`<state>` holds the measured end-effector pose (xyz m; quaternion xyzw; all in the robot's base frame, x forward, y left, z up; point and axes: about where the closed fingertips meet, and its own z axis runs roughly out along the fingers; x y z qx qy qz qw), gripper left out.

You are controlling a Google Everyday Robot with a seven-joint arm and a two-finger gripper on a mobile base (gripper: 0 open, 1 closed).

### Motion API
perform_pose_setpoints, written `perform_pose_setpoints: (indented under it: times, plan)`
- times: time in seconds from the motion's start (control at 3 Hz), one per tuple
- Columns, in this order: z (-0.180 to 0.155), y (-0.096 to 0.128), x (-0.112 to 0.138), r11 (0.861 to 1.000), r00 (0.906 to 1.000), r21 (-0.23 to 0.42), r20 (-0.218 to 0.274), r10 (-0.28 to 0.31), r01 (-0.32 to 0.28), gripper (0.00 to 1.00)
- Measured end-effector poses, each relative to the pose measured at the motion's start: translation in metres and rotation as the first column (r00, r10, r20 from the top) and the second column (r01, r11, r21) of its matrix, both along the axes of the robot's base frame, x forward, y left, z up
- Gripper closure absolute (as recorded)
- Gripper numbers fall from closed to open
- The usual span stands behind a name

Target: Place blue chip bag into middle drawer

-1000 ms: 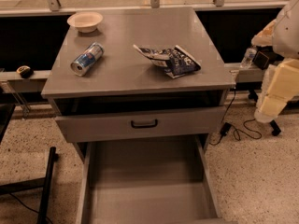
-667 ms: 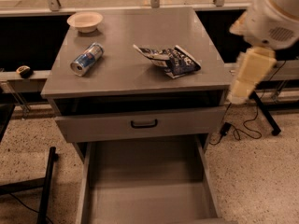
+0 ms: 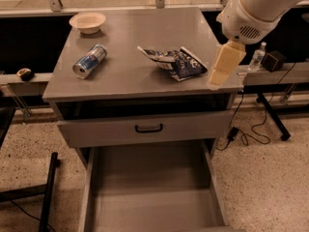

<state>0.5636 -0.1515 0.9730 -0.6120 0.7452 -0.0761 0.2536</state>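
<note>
Blue chip bag (image 3: 173, 62) lies flat and crumpled on the right half of a grey cabinet's top surface (image 3: 130, 76), a dark-blue foil packet with white lettering. Its long axis runs roughly left to right, tilted a little so the left end points toward the back of the surface and the right end toward the front right corner. Just right of the bag, the cream-coloured end effector (image 3: 223, 66) hangs over the surface's right edge beneath a bulky white arm housing (image 3: 258, 8); whether it is released or clenched cannot be told, and it does not touch the bag. On the left half of the surface, well apart from the bag, a blue-and-silver soda can (image 3: 89, 61) lies on its side, and a pale bowl (image 3: 87, 21) sits near the back left corner. Under the top is a grey drawer front with a small black handle (image 3: 148, 128). Below it the middle drawer (image 3: 90, 192) stands pulled out toward the viewer, its floor bare.
</note>
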Motion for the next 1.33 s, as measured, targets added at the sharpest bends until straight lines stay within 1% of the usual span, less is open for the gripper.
perform_pose_setpoints:
  times: [0.33, 0.67, 1.0, 1.33]
  plan:
    - [-0.030, 0.022, 0.005, 0.997, 0.9994, 0.072, -0.034, -0.001, 0.004, 0.00]
    - [-0.048, 0.065, 0.034, 0.978, 0.9985, 0.203, 0.033, 0.043, -0.049, 0.00]
    - [-0.049, 0.121, 0.070, 0.933, 0.9845, 0.322, 0.118, 0.130, -0.161, 0.02]
    - [-0.083, 0.140, 0.093, 0.911, 0.9861, 0.378, 0.071, 0.150, -0.166, 0.24]
